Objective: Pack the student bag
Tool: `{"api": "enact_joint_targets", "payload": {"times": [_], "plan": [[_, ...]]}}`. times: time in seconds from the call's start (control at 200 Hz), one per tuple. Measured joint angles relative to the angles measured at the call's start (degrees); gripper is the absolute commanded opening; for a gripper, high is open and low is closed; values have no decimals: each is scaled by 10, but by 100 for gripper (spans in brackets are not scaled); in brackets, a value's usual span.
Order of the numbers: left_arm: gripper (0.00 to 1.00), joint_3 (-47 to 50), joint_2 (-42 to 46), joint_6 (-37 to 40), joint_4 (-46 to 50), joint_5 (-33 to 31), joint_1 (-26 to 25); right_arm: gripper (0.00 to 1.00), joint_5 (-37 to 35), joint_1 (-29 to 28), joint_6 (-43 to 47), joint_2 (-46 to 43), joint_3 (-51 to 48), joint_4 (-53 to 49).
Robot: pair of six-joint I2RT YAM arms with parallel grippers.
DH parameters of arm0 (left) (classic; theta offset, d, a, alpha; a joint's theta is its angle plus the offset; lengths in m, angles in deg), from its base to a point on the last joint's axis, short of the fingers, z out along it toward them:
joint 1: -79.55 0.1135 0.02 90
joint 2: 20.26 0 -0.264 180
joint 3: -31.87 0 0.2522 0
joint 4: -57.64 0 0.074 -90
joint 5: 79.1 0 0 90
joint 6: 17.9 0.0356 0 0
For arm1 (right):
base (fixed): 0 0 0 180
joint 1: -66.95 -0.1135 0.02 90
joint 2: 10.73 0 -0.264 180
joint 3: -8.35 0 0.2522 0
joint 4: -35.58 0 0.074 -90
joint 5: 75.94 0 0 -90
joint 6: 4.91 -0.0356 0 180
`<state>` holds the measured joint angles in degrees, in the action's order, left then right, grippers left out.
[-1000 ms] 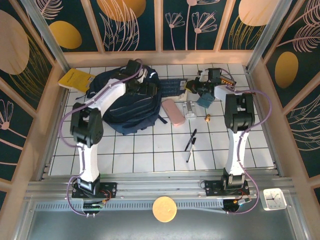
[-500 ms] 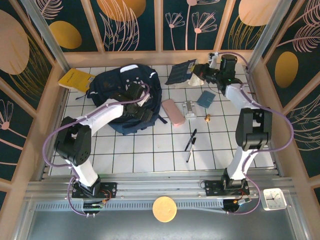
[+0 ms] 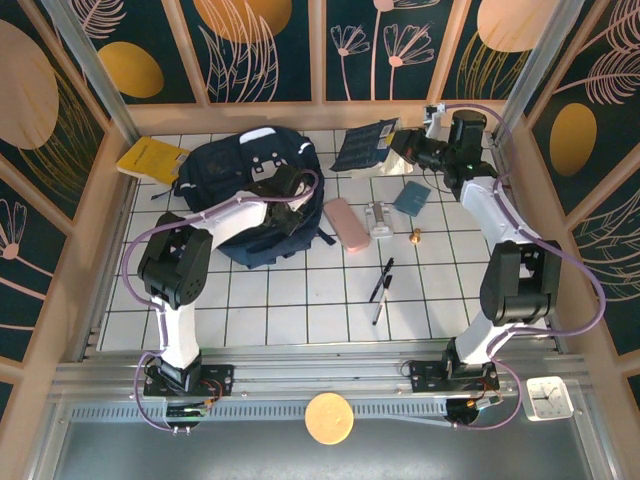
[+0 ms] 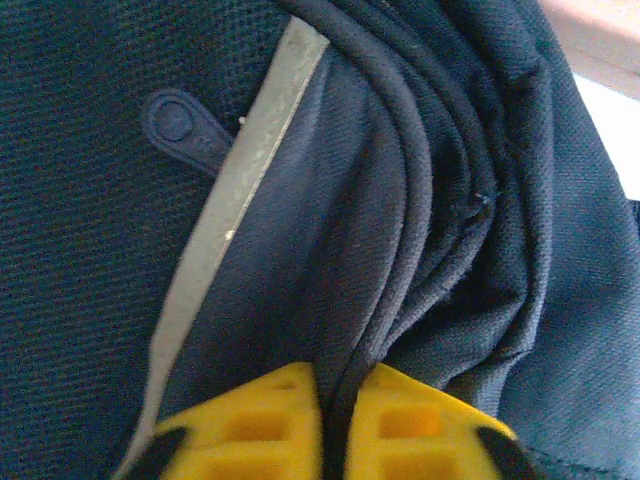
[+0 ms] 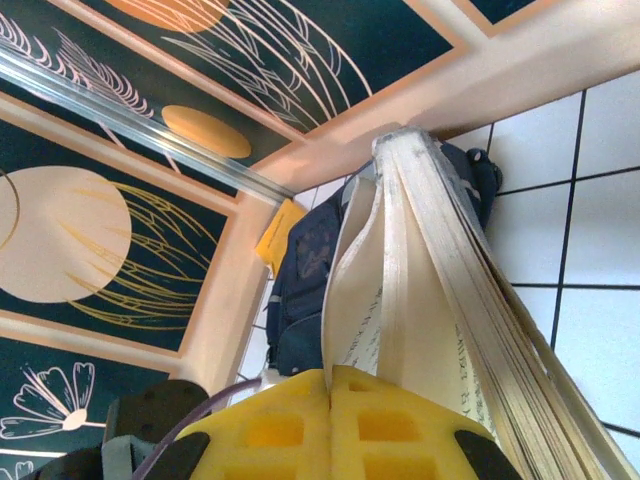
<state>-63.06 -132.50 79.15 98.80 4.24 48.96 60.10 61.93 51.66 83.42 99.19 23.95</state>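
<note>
The student bag is a navy backpack lying at the back left of the tiled table. My left gripper rests on its right side. In the left wrist view that gripper is shut, pinching a fold of the bag's dark fabric beside a grey trim stripe. My right gripper is at the back right, shut on a dark-covered book held tilted off the table. The right wrist view has that gripper clamping a few leaves while the book's pages fan open, with the bag beyond.
A yellow book lies left of the bag by the wall. Right of the bag are a pink case, a small white object, a teal notebook, a small brass piece and two pens. Wooden walls close three sides.
My left gripper went from over the bag's right side down and toward the front, and closed on the fabric. My right gripper carried the book toward the back wall.
</note>
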Motion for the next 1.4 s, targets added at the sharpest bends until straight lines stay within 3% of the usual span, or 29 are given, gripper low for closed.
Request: {"api": "enact_joint_targets", "payload": {"times": [0.145, 0.4, 0.721, 1.141, 1.401], "plan": [[0, -69, 0, -36, 47, 16, 7, 0, -1, -5, -2, -44, -13, -26], [0, -274, 3, -102, 145, 50, 36, 0, 3, -7, -11, -171, -61, -76], [0, -305, 8, -148, 198, 91, 41, 0, 9, -65, -84, -257, -169, -61], [0, -390, 3, -171, 262, 108, 41, 0, 9, -146, -202, -116, -237, 172], [0, -426, -26, -183, 280, 139, 41, 0, -8, -173, -330, 101, -259, 483]]}}
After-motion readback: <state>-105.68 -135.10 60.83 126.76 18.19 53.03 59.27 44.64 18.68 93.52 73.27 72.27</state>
